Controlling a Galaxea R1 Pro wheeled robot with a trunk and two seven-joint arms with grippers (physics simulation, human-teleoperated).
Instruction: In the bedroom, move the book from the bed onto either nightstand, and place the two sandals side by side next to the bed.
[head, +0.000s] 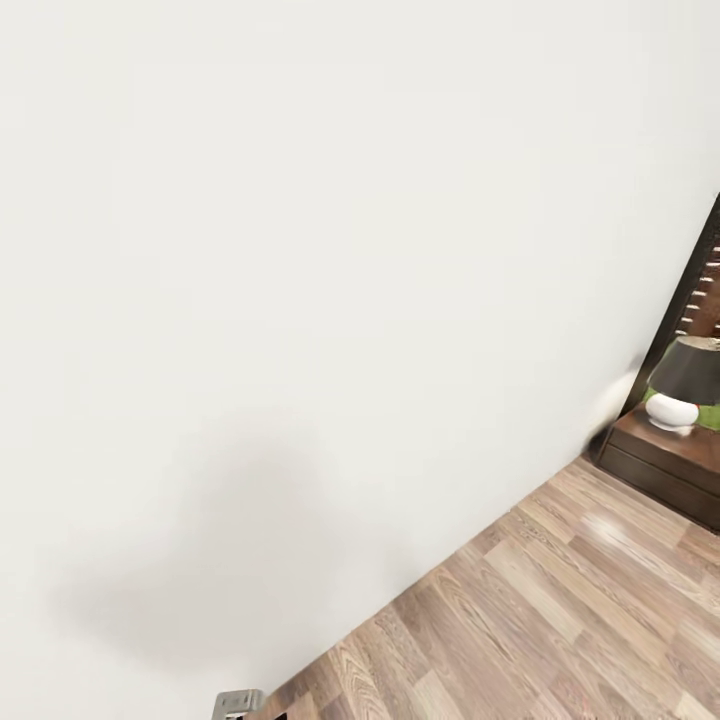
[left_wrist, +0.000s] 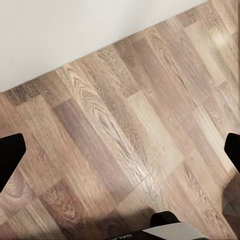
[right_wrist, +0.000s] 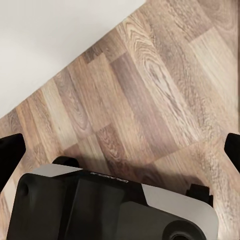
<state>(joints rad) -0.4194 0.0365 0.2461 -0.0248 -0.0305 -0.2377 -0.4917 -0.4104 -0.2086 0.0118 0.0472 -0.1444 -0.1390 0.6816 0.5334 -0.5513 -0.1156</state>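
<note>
The book, the bed and the sandals are out of view. At the right edge of the head view stands a low dark reddish-brown cabinet with drawer fronts, which looks like a nightstand. My left gripper hangs over bare wood-plank floor, its black fingertips spread to the picture's edges, open with nothing between them. My right gripper is open in the same way, above floor planks and my own grey and black base.
A plain white wall takes up most of the head view, very close ahead. A white-based lamp with a dark shade sits on the cabinet, beside a black-framed window. Wood-plank floor runs off to the right.
</note>
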